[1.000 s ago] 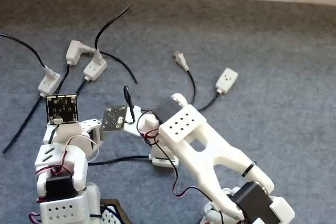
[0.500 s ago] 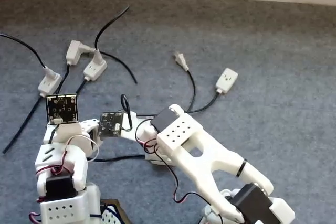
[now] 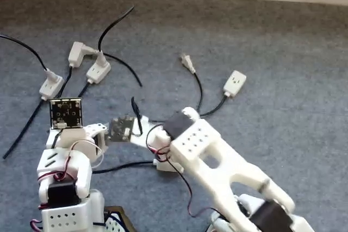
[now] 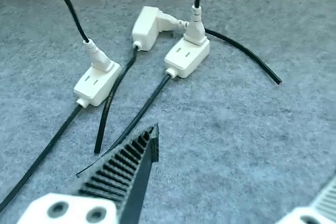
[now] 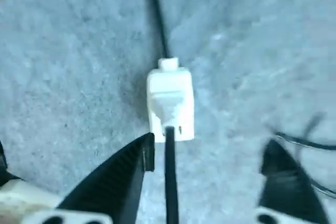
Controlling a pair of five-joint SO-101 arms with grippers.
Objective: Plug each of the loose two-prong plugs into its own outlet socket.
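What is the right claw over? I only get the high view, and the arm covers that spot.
Observer: The right wrist view shows a white rectangular plastic outlet socket lying on the grey carpet, just ahead of the right claw.
Reviewer: Is the claw shut on anything?
Observer: No. Its two black fingers stand wide apart, either side of a black cord that meets the socket's near end.
Reviewer: And the left claw?
Observer: The left claw is open as well, its ribbed black finger over bare carpet.
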